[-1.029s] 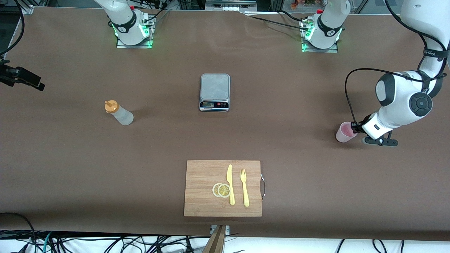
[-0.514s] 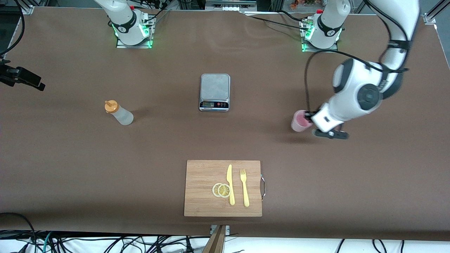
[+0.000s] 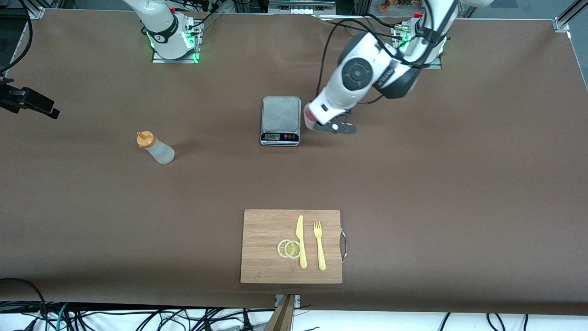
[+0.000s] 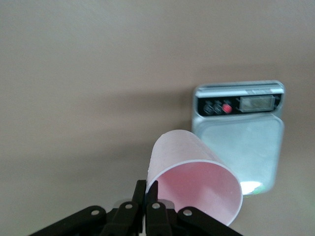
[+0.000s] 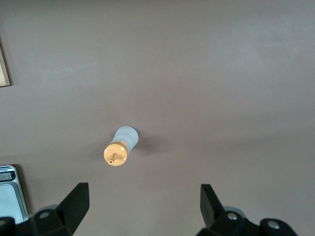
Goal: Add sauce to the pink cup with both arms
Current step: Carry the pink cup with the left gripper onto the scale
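Observation:
My left gripper (image 3: 309, 121) is shut on the rim of the pink cup (image 3: 307, 115) and holds it up in the air beside the kitchen scale. In the left wrist view the fingers (image 4: 141, 194) pinch the wall of the cup (image 4: 197, 179), one inside and one outside. The cup looks empty. The sauce bottle (image 3: 156, 148), whitish with an orange cap, stands on the table toward the right arm's end. My right gripper (image 3: 43, 108) is open and empty at that end of the table. In the right wrist view (image 5: 142, 211) it is well apart from the bottle (image 5: 122, 146).
A silver kitchen scale (image 3: 280, 119) sits mid-table and also shows in the left wrist view (image 4: 238, 132). A wooden cutting board (image 3: 262, 230) lies nearer the front camera. It carries a yellow knife (image 3: 301, 241), a yellow fork (image 3: 319, 246) and two lemon slices (image 3: 289, 248).
My left arm has swung the pink cup from the left arm's end of the table to beside the scale. The right gripper and the sauce bottle have not moved.

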`<act>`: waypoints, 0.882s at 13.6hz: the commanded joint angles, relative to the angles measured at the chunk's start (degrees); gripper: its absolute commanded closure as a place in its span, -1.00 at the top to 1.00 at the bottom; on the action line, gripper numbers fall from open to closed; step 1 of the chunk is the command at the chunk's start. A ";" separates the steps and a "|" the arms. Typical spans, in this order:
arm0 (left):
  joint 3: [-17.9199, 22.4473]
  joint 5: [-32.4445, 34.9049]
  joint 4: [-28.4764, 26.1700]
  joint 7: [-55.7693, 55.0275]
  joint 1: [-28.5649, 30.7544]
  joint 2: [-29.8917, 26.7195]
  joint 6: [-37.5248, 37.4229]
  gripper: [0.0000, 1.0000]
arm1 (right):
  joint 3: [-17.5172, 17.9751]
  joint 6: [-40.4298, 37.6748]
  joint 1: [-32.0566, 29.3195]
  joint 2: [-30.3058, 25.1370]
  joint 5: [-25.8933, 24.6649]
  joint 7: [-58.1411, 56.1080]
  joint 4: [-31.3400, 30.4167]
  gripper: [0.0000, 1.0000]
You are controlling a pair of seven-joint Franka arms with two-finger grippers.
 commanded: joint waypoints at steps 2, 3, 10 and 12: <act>1.22 -3.03 3.24 -4.97 -5.84 5.39 3.97 -1.00 | 0.16 -0.27 -0.11 -0.32 0.83 0.81 -0.02 1.00; 1.22 -3.12 3.32 -6.03 -6.99 6.36 5.37 -1.00 | 0.16 -0.36 -0.11 -0.32 0.83 0.81 -0.02 1.00; 1.22 -7.16 4.11 -7.36 -10.43 9.61 9.78 -1.00 | 0.16 -0.36 -0.11 -0.32 0.92 0.81 -0.02 1.00; 1.22 -7.16 4.29 -7.71 -10.43 10.14 9.78 -1.00 | 0.16 -0.45 -0.11 -0.32 1.01 0.81 -0.02 1.00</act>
